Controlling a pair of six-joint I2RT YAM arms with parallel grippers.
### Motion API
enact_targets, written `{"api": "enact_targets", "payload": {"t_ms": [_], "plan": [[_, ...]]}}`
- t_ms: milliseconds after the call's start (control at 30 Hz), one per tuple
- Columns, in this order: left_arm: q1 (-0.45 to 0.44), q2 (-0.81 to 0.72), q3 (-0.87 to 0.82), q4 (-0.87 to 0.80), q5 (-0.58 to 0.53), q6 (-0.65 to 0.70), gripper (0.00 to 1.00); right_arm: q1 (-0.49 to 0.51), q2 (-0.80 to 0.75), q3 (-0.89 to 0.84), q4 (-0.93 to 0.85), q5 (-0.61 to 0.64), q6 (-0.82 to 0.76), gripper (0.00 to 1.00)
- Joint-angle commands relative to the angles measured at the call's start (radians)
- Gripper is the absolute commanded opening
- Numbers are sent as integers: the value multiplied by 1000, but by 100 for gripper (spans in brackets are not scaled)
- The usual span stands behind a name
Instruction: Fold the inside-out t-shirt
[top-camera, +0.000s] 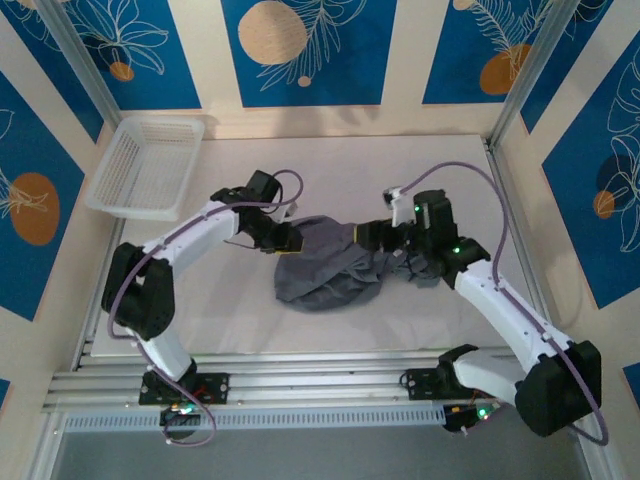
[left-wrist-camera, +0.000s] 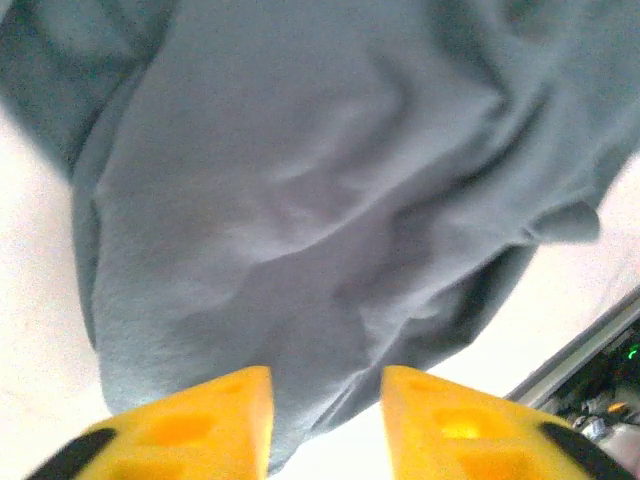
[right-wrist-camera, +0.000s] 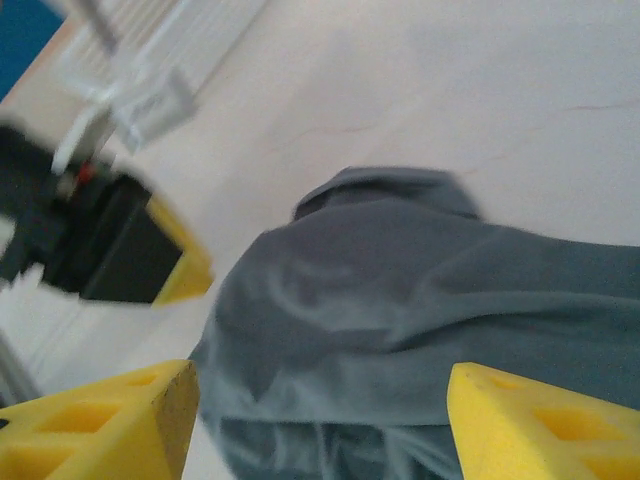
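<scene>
Left fingers (left-wrist-camera: 215, 420) and right fingers (right-wrist-camera: 120, 410) are seen parted, grasping nothing, on either side of the inside-out t-shirt (top-camera: 325, 270), heaped mid-surface (top-camera: 400, 325). Flattening is judged the step in hand (no fold yet made); opposite edges need pinching and drawing apart.

Left arm (top-camera: 190, 232): white links and black joints; base at lower left of the top view, elbow bent at far left, forearm reaching up-right toward the centre.
Left tool (top-camera: 283, 240): black body with yellow wedge fingers (left-wrist-camera: 200, 425), just left of frame centre; jaws parted by a modest gap.
Right arm (top-camera: 500, 295): white and black; base at lower right, elbow low at far right, forearm slanting up-left.
Right tool (top-camera: 364, 233): yellow fingers (right-wrist-camera: 110, 420) spread wide, pointing left toward the other tool; near it, not touching.
</scene>
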Motion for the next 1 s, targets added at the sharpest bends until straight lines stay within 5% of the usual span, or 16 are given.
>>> {"api": "enact_targets", "payload": {"t_ms": [0, 167, 300, 400, 500, 567, 667, 700, 833, 967], "plan": [[-137, -29, 37, -11, -92, 144, 50, 27, 28, -49, 3, 50, -78, 67], [-286, 31, -36, 89, -353, 260, 74, -32, -6, -97, 9, 107, 48, 66], [-324, 125, -39, 187, -415, 319, 87, -79, -37, -106, -5, 80, 67, 66], [-325, 175, -16, 213, -547, 314, 84, -88, -61, -106, -34, 98, 74, 65], [-315, 224, 39, 183, -636, 312, 67, -91, -92, -127, -49, 146, 118, 65], [-291, 236, 70, 157, -563, 297, 49, -93, -110, -140, -50, 155, 135, 63], [-241, 175, 60, 144, -398, 238, 5, -94, -133, -156, -41, 133, 123, 57], [-217, 143, 52, 142, -312, 210, 0, -94, -139, -161, -35, 114, 109, 55], [-131, 40, 40, 146, 63, 100, 0, -86, -146, -181, 21, -22, 38, 51], [-93, 0, 64, 104, 184, 63, 0, -63, -122, -228, 152, -117, 35, 53]]}}
